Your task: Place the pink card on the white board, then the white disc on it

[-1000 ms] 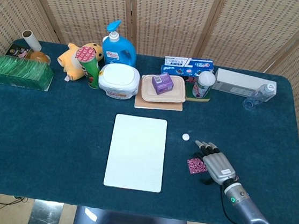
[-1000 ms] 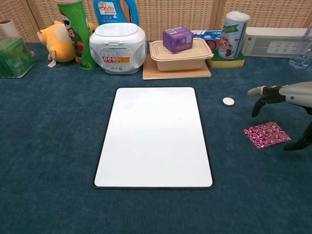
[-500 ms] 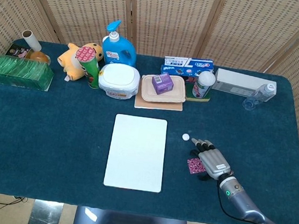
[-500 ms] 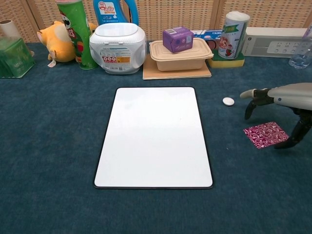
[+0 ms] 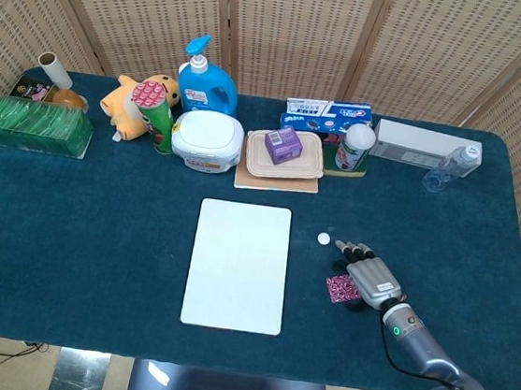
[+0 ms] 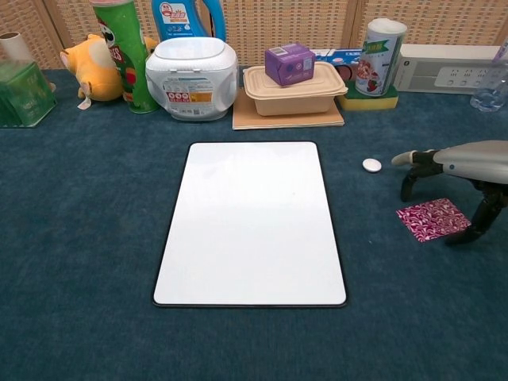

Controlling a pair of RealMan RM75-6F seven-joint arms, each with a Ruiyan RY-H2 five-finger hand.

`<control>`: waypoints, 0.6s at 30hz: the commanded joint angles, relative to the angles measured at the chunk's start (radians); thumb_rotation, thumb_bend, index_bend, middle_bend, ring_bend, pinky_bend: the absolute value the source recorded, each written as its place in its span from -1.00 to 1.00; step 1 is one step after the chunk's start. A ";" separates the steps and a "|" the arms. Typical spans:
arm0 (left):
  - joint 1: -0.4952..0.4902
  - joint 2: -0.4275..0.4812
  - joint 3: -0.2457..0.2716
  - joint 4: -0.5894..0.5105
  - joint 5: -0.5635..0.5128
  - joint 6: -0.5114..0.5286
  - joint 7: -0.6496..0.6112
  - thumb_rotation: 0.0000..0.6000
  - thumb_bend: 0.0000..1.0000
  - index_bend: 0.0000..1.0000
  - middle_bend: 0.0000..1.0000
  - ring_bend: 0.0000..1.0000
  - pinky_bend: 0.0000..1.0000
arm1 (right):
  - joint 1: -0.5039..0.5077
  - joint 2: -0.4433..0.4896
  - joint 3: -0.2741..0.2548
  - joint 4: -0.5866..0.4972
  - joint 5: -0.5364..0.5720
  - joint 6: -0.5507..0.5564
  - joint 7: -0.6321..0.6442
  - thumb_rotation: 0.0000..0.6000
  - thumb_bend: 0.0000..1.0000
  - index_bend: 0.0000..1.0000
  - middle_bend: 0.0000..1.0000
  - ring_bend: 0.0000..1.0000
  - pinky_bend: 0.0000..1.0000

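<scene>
The white board [image 5: 237, 265] [image 6: 252, 221] lies flat mid-table with nothing on it. The pink patterned card [image 5: 338, 288] [image 6: 433, 219] lies on the blue cloth to the board's right. A small white disc [image 5: 324, 239] [image 6: 371, 165] sits just beyond the card, between it and the board. My right hand [image 5: 372, 280] [image 6: 463, 170] hovers low over the card, fingers spread and pointing down around it, thumb beside its near right edge; it holds nothing. The left hand appears in neither view.
Along the back stand a green box [image 5: 31, 126], plush toy [image 5: 137, 104], chips can [image 5: 159, 113], blue bottle [image 5: 206, 82], white tub [image 5: 207, 139], lunch box with a purple carton [image 5: 284, 153], a cup [image 5: 355, 145], a white box [image 5: 426, 143] and a water bottle [image 5: 452, 167].
My right hand has shifted slightly left toward the card and come lower, its fingers and thumb now closer around it. The card and disc have not moved.
</scene>
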 commanded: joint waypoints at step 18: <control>-0.001 -0.004 0.002 -0.001 0.001 -0.001 0.009 1.00 -1.00 -1.00 -1.00 -1.00 -1.00 | 0.006 -0.030 -0.022 0.060 -0.018 0.028 0.067 1.00 -0.43 -0.19 -0.96 -1.00 -1.00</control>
